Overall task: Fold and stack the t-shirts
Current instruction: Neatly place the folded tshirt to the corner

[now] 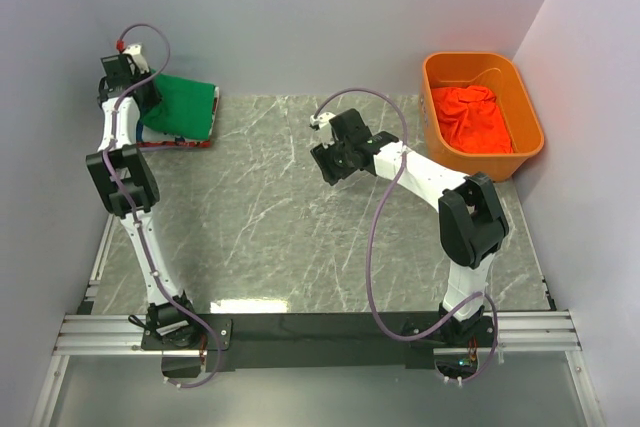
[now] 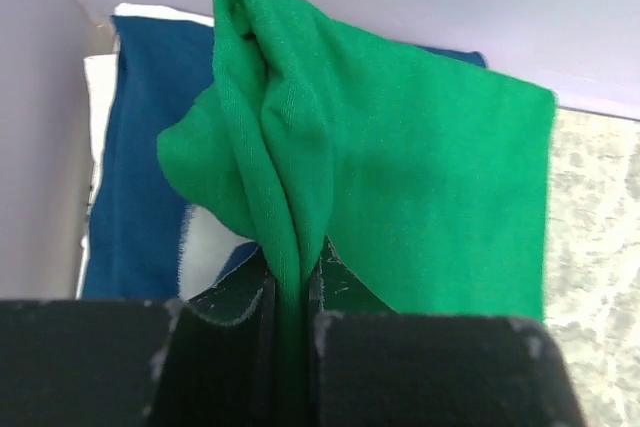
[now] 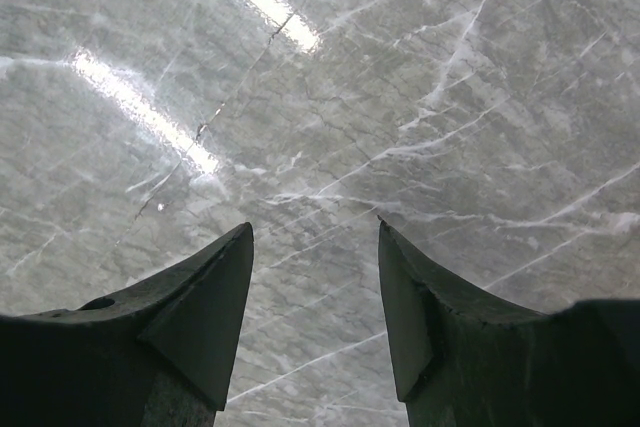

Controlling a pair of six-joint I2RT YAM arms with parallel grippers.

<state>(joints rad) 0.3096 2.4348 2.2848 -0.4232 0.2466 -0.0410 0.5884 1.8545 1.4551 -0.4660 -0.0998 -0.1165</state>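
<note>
A folded bright green t-shirt (image 1: pixel 182 107) lies on a stack at the table's far left corner. In the left wrist view the green t-shirt (image 2: pixel 400 177) bunches up into a ridge pinched between my left gripper's (image 2: pixel 292 292) jaws. Under it lies a dark blue t-shirt (image 2: pixel 140 177) with a white patch. A red t-shirt edge (image 1: pixel 178 144) shows at the stack's bottom. My left gripper (image 1: pixel 140 97) sits at the stack's left edge. An orange-red t-shirt (image 1: pixel 470 119) lies crumpled in the bin. My right gripper (image 1: pixel 328 162) hovers open and empty over the table's middle, its fingertips (image 3: pixel 235 257) apart.
The orange plastic bin (image 1: pixel 437 142) stands at the far right. Grey walls close the back and both sides. The marble tabletop (image 1: pixel 270 227) shows bare under the right gripper (image 3: pixel 315 247).
</note>
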